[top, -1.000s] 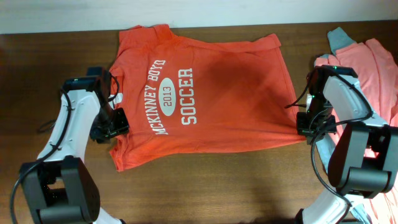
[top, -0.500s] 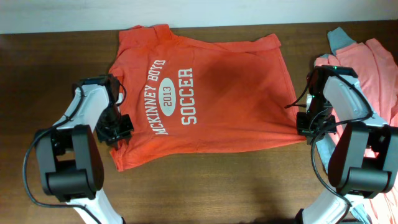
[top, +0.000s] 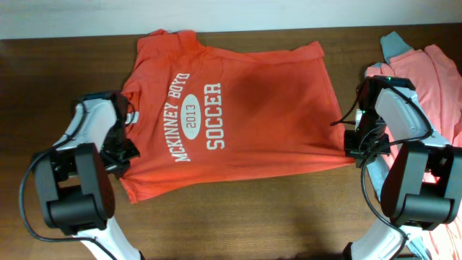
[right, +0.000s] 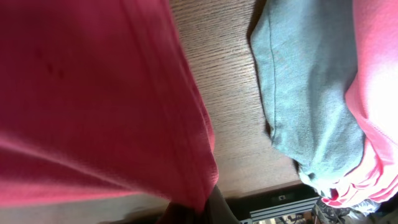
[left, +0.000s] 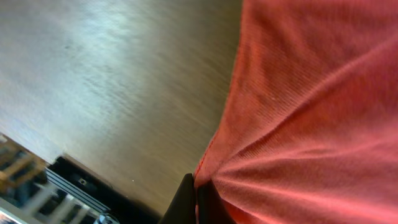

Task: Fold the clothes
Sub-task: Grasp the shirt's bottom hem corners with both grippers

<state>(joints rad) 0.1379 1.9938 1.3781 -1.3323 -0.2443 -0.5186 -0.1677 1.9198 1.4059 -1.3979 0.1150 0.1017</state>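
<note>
Dark wooden tabletop [top: 43, 79] lies under both arms. With jaws pressed together, the left gripper [top: 124, 150] pinches the near left edge of the orange-red cotton T-shirt [top: 253, 108]; the right gripper [top: 355, 144] likewise pinches its near right corner. Between them the shirt lies flat, long axis running arm to arm, each arm bent low at its own end. Salmon-pink and grey-blue garments [top: 433, 72] sit heaped beside the right arm.

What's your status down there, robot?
Left hand shut on orange T-shirt, left edge. Right hand shut on its right corner. Shirt spread out, print up. Pink garment lies apart, at right.
</note>
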